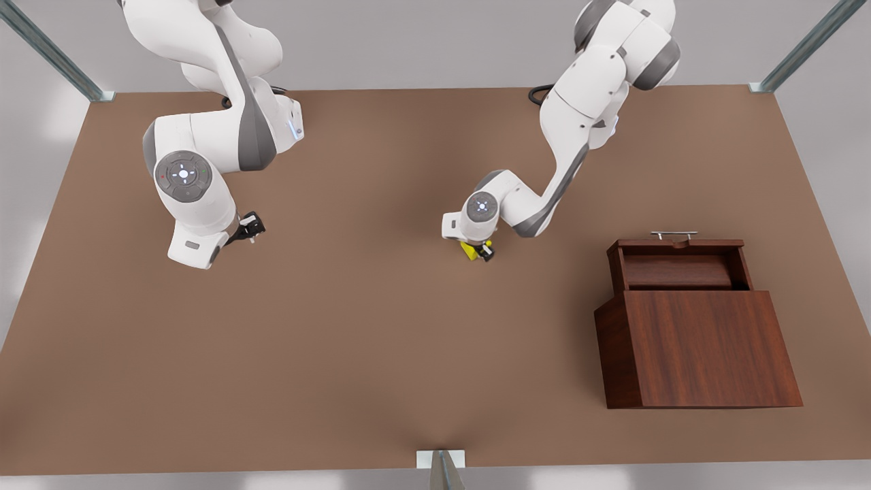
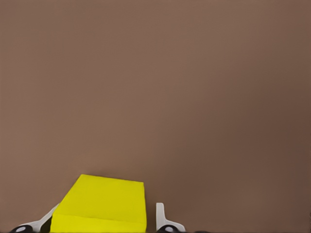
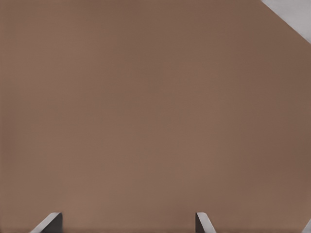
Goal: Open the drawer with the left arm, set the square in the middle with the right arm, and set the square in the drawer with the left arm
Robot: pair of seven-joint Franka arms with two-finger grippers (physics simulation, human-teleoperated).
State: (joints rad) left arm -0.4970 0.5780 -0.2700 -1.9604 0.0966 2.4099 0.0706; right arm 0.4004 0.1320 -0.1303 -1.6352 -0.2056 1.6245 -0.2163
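Observation:
The square (image 1: 468, 250) is a small yellow cube at the middle of the brown table (image 1: 354, 327). My left gripper (image 1: 482, 249) hangs on the arm at the front view's right and is shut on it. In the left wrist view the square (image 2: 102, 204) sits between the fingers (image 2: 161, 216), tight against one and with a thin gap at the other. The drawer (image 1: 677, 262) stands pulled out of the wooden cabinet (image 1: 701, 347), its silver handle (image 1: 674, 235) facing the far side. My right gripper (image 1: 250, 228) hovers open over bare table at the front view's left.
The cabinet occupies the front view's right, near the front edge. Metal frame posts (image 1: 442, 469) stand at the table's edges and corners. The table edge (image 3: 291, 14) shows in the right wrist view.

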